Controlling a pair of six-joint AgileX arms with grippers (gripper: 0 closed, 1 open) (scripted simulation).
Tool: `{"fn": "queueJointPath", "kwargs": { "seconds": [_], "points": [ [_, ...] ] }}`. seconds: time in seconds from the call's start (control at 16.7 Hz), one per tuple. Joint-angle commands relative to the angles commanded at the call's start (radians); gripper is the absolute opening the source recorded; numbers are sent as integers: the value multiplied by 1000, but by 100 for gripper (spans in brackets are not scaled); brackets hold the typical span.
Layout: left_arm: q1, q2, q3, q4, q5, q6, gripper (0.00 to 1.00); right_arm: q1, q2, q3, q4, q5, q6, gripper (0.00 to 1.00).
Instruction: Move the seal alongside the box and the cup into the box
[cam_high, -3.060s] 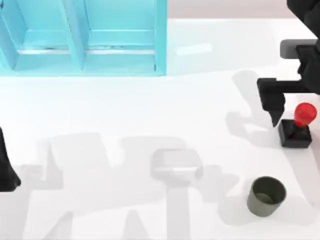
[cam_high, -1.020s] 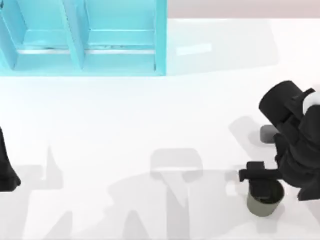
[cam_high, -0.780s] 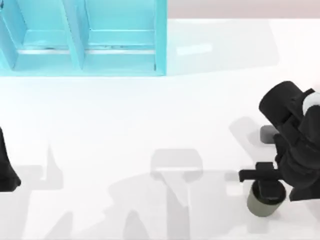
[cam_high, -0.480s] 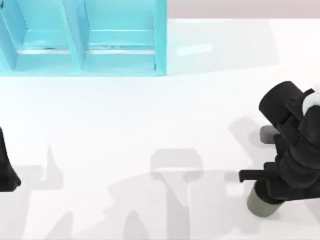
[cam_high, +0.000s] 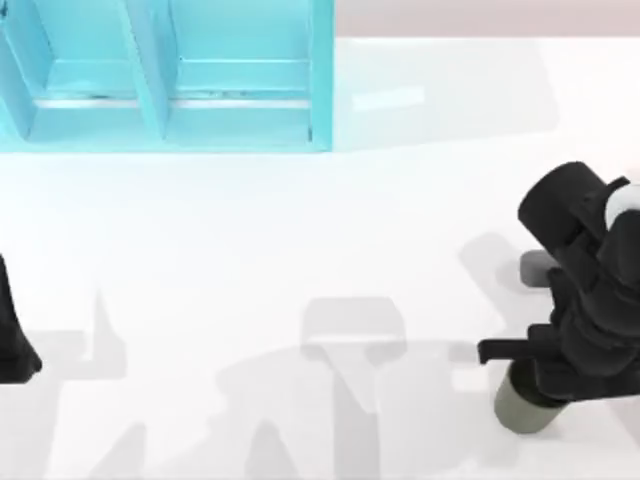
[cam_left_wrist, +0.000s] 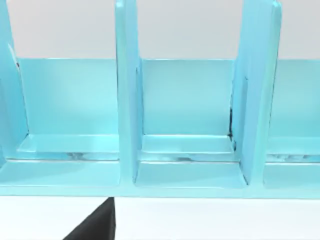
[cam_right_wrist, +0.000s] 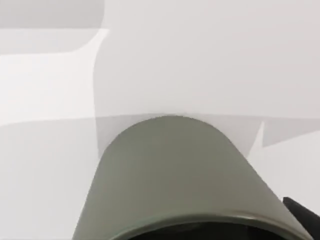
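The olive-grey cup stands near the table's front right, its top covered by my right gripper, which has come down over it. The right wrist view looks closely down the cup's outer wall toward its rim, with a dark gripper part at the edge. The seal is hidden. The box is a cyan open case with dividers at the back left, and the left wrist view faces its compartments. My left arm is parked at the left edge.
White tabletop lies between the box and the cup, crossed by grey arm shadows. My right arm's black bulk hangs over the right edge of the table.
My right arm left the seal's spot and swung over the cup, then stayed over it in the last second. The cup stays where it was. The left arm is still.
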Motion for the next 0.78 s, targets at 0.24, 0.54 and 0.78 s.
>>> {"fn": "queueJointPath", "kwargs": {
  "seconds": [0.24,0.54,0.78],
  "points": [
    [0,0,0,0,0,0,100,-98,-63,65,-115,-1,-110,0],
    [0,0,0,0,0,0,100,-329,-195,164,-371,-2,-332,0],
    [0,0,0,0,0,0,100,-382,-238,185,-425,-1,-385,0]
  ]
}}
